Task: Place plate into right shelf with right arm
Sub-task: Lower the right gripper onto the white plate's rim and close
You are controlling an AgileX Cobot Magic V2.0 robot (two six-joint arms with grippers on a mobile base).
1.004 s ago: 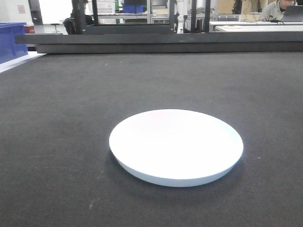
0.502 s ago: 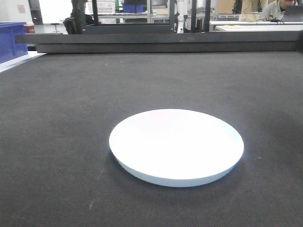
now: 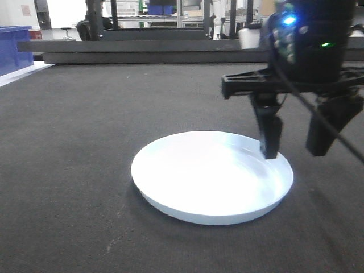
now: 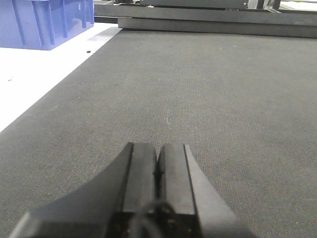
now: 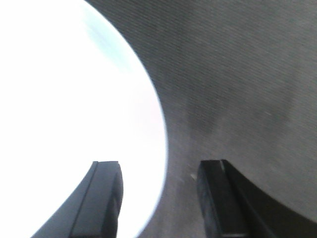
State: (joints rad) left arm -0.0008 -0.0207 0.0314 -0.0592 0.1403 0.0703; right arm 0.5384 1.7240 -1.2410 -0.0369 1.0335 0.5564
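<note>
The white round plate (image 3: 211,176) lies flat on the dark grey mat. My right gripper (image 3: 294,149) is open and hangs over the plate's right rim, one finger (image 3: 270,136) above the plate's inside, the other (image 3: 324,131) outside it. In the right wrist view the plate (image 5: 74,114) fills the left side and the rim runs between the open fingers of the gripper (image 5: 161,168). My left gripper (image 4: 157,153) is shut and empty, low over bare mat. The steel right shelf is out of view.
A blue bin (image 3: 14,48) stands on a white surface at the far left; it also shows in the left wrist view (image 4: 44,22). A low black beam (image 3: 142,51) bounds the mat at the back. Racks and a desk stand beyond it.
My right arm has come into view from the upper right and now hangs open over the plate's right rim. The plate has not moved.
</note>
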